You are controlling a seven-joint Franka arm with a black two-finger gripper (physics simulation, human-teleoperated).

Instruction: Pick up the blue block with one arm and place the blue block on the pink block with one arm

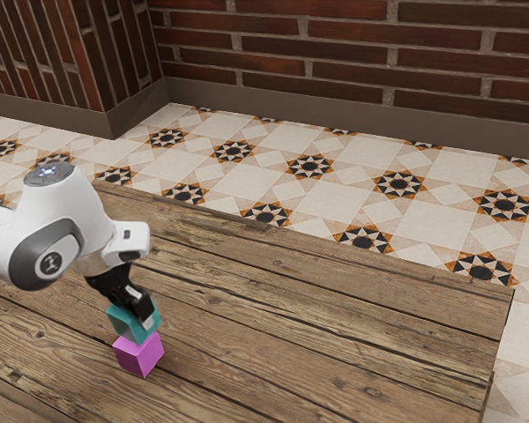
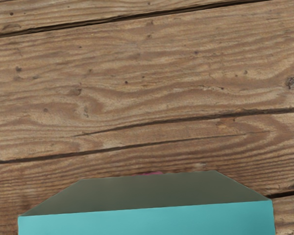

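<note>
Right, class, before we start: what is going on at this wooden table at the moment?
A single robot arm holds the blue block between its black fingers, which grip it from two sides. The block is directly over the pink block, which stands on the wooden table. I cannot tell whether the two blocks touch yet. The fingers have not let go, so the stacking is not finished.

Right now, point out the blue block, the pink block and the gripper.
blue block [image 1: 123, 325]: exterior view, its teal side face.
pink block [image 1: 139, 354]: exterior view, its near upright edge.
gripper [image 1: 132, 307]: exterior view, midway between its fingertips.
</note>
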